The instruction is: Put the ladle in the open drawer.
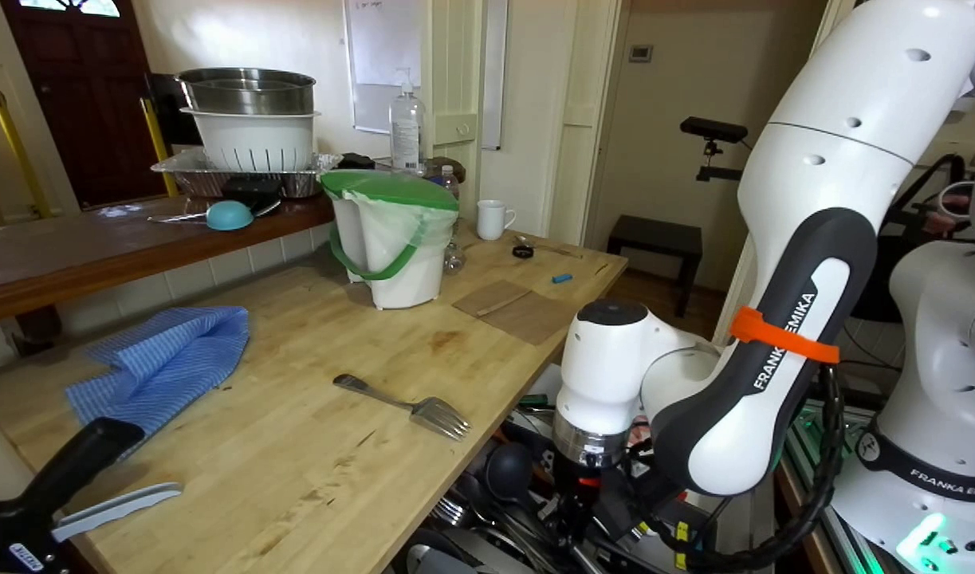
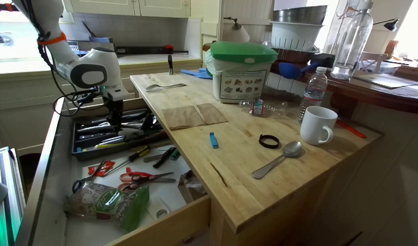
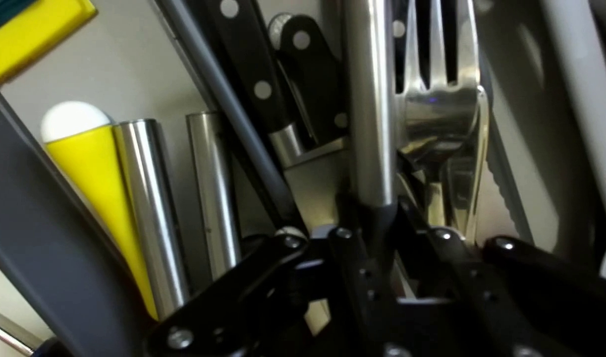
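The open drawer (image 2: 167, 223) is full of mixed utensils. The ladle (image 1: 509, 472) shows its dark round bowl among them, just beside my gripper (image 1: 571, 530) in an exterior view. My gripper (image 2: 116, 126) reaches down into the dark utensil tray (image 2: 104, 153) inside the drawer. In the wrist view, my gripper (image 3: 374, 218) has its fingers close together on the dark neck of a silver tube handle (image 3: 372, 99). This handle roughly lines up with the ladle's bowl, but the join is hidden by the fingers.
Other silver handles (image 3: 149, 213), a yellow handle (image 3: 94, 188) and a fork (image 3: 436, 109) lie around the fingers. Scissors (image 2: 140, 177) and a plastic bag (image 2: 109, 201) lie in the drawer. The wooden tabletop (image 1: 296, 446) overhangs beside it, with a silver fork (image 1: 407, 406) on it.
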{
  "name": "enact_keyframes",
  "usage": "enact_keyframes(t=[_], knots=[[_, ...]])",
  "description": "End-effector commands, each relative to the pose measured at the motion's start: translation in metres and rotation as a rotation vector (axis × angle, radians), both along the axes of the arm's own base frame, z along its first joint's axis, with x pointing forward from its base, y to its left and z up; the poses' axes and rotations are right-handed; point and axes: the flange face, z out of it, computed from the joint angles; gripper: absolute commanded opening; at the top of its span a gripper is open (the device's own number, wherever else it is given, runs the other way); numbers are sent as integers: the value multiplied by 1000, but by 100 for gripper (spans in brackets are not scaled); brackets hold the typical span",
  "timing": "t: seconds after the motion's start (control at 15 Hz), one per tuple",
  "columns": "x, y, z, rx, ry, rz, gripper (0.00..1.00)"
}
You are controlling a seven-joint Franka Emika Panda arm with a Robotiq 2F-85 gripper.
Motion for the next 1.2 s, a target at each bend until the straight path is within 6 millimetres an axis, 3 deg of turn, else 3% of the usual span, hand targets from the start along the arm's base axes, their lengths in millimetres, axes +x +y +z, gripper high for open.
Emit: enact_keyframes(t=[0.0, 0.27, 0.53, 0.8, 1.13], knots=[[-17, 17, 17, 6, 8, 45, 6], [-27, 37, 50, 40, -54, 139, 6], [-14, 61, 72, 83, -107, 220, 6], [3, 75, 74, 152, -108, 253, 6], [23, 82, 57, 218, -44, 291, 6]])
